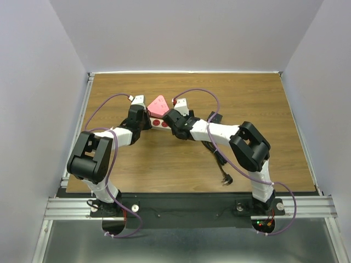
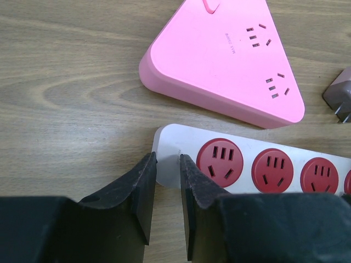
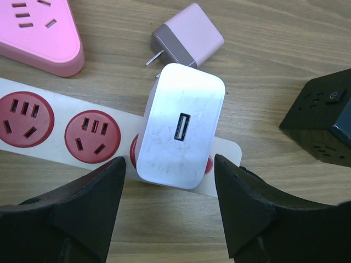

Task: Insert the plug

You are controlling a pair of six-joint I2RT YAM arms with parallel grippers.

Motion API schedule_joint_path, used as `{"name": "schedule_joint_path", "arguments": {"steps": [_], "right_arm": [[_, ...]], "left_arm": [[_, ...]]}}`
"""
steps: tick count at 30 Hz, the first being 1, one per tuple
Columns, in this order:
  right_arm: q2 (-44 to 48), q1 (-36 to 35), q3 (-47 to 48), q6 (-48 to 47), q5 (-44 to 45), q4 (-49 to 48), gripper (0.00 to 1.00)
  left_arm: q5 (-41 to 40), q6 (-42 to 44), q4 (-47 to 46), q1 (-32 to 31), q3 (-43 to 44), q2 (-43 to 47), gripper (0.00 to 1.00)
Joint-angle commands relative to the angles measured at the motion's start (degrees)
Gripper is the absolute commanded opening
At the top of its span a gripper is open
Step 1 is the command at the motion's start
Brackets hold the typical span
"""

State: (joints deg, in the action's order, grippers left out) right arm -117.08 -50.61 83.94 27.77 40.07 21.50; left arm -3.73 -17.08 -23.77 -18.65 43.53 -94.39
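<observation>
While the white charger (image 3: 181, 126) sits in the strip's (image 3: 55, 129) end socket, the right gripper's (image 3: 170, 186) jaws are held apart, clear of it. At nine o'clock, the strip's end (image 2: 167, 148) is pinched between the left gripper's (image 2: 167, 170) jaws; seating should be checked before that hold is released.

Two robot arms stand at the table's near edge, the left gripper (image 2: 166, 183) and the right gripper (image 3: 170, 186). One white power strip (image 2: 181, 143) lies at twelve o'clock from them; four red sockets show on it in the left wrist view, though the fourth is only a sliver at the frame edge, so the full count is uncertain. One pink triangular socket block (image 2: 225, 55) sits beyond it. There are two USB chargers: one white charger (image 3: 181, 126) and one pink-and-grey charger (image 3: 188, 35). One black cube socket (image 3: 323, 118) lies at three o'clock.
</observation>
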Motion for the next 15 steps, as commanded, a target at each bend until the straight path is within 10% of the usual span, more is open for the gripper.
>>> {"name": "schedule_joint_path", "arguments": {"steps": [1, 15], "right_arm": [[0.79, -0.19, 1.13, -0.79, -0.53, 7.33, 0.73], [18.28, -0.19, 0.44, -3.51, -9.31, 6.63, 0.92]], "left_arm": [[8.3, -2.61, 5.4, -3.14, -1.16, -2.2, 0.34], [7.86, -2.78, 5.23, -3.14, -1.16, -1.76, 0.34]]}}
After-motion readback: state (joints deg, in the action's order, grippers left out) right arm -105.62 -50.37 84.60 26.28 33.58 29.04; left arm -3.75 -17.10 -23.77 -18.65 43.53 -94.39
